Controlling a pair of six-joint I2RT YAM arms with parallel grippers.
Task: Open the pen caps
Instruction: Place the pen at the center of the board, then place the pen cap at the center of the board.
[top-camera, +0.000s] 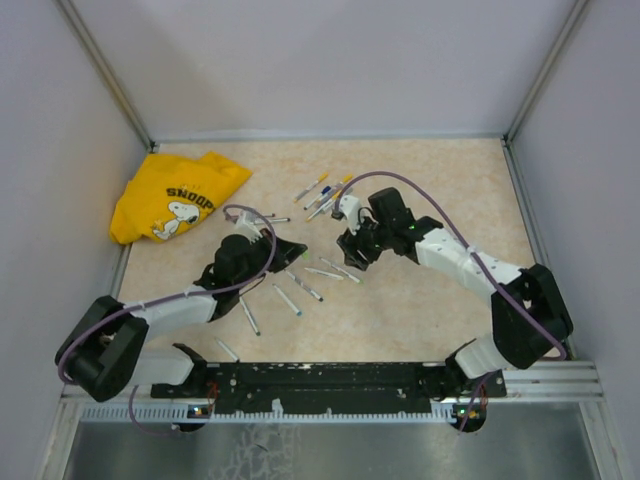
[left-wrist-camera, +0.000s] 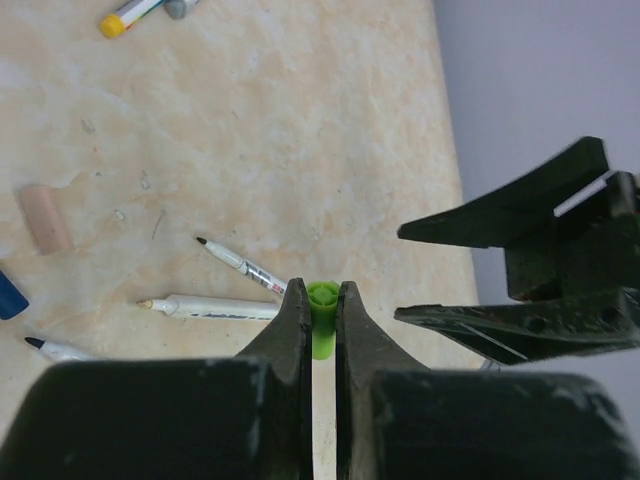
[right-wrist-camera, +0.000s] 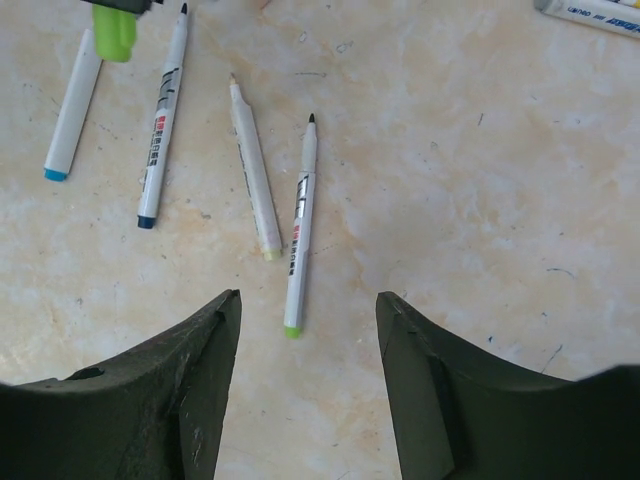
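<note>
Left wrist view: your left gripper is clamped on a loose green cap, which sits right between the fingertips, over the middle of the tabletop. Right gripper has its jaws apart with nothing between them, just across from the cap. My read: setting this cap aside is the step in hand. The cap is already off its pen, so carry it away and let it go. Any sideways pull risks a slip. Uncapped pens lie below the right gripper. More capped pens lie toward the far edge.
</note>
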